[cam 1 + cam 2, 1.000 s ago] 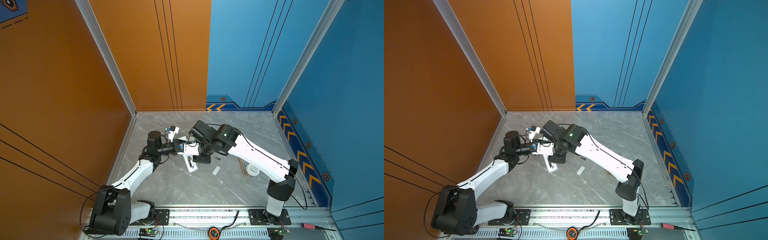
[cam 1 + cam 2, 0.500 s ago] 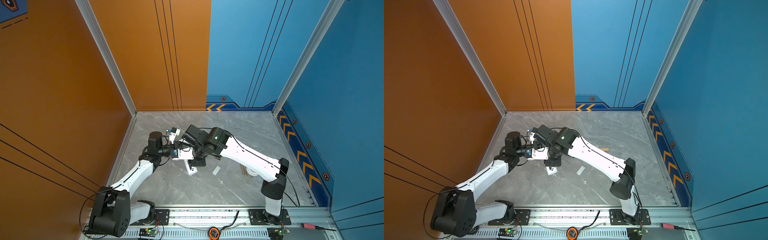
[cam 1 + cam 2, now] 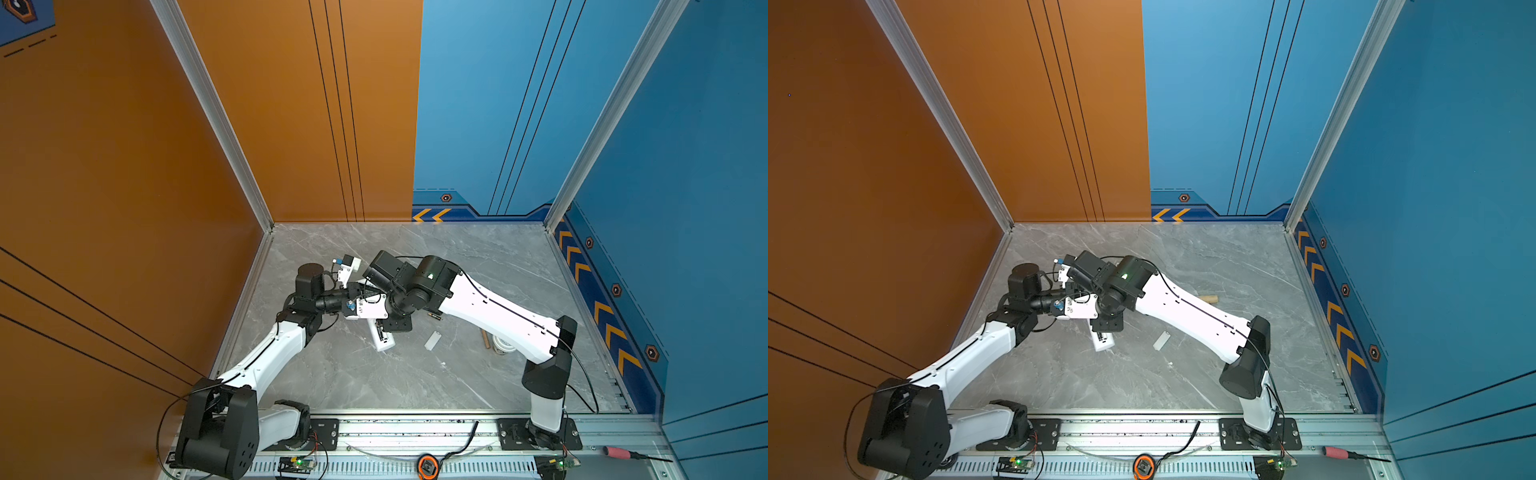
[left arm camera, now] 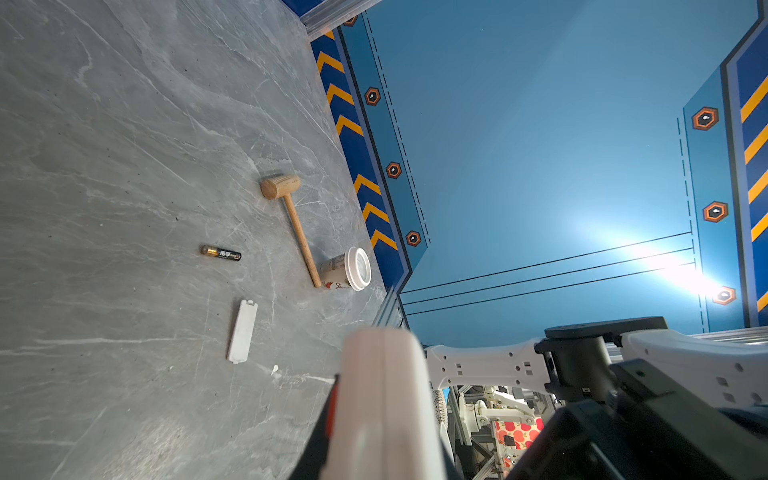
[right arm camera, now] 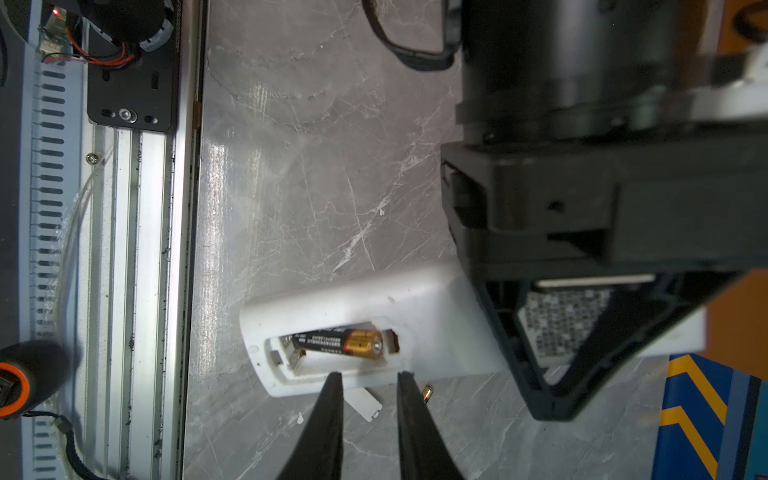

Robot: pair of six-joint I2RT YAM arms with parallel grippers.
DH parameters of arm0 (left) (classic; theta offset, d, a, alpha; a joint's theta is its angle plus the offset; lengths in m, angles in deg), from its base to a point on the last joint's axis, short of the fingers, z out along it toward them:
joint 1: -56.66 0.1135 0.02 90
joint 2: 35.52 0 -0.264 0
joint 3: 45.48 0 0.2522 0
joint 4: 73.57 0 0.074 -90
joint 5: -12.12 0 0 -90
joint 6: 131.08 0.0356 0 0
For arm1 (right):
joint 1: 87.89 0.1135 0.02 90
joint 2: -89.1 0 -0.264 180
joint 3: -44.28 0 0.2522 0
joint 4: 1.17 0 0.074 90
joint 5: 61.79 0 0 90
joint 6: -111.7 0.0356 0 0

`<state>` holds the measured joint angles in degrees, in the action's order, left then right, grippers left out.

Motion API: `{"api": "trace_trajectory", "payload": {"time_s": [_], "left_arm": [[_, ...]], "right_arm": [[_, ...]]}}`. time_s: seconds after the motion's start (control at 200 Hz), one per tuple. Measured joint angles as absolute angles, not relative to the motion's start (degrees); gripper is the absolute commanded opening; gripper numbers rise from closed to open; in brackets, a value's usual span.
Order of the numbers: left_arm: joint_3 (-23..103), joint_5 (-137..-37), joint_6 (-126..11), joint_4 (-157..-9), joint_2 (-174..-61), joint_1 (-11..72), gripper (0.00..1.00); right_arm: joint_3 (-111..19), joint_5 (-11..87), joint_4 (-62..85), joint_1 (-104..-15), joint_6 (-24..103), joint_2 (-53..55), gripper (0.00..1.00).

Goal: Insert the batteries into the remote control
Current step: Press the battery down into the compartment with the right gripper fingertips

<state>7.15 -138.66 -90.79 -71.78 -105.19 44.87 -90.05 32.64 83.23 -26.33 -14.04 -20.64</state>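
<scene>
A: In a top view we are logging the left gripper (image 3: 374, 316) clamping the remote (image 3: 380, 334), with the right gripper (image 3: 397, 325) hanging just beside it.

B: Left wrist: we are counting one loose battery (image 4: 220, 253) lying on the table (image 4: 104, 166) near the cover (image 4: 242, 331); mallet (image 4: 291, 216) and cup (image 4: 347, 270) sitting just beside each other.

A: Right wrist: we are seeing the loaded battery (image 5: 340, 343) sitting in the remote's bay, the right fingers (image 5: 328, 415) standing slightly apart, gripping nothing.

Overhead stereo pair, close wrist cameras
</scene>
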Motion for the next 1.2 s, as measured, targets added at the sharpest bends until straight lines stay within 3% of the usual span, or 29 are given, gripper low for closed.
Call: {"api": "trace_trajectory", "payload": {"time_s": [0.656,1.202], "left_arm": [[7.1,-138.4,-90.3,-72.3,-105.2,44.2,0.0],[7.1,-137.9,-90.3,-73.5,-105.2,44.1,0.0]], "right_arm": [[-86.7,32.5,81.4,-25.9,-14.5,-20.6,0.06],[-84.9,29.8,79.4,-24.7,-14.3,-20.7,0.02]]}}
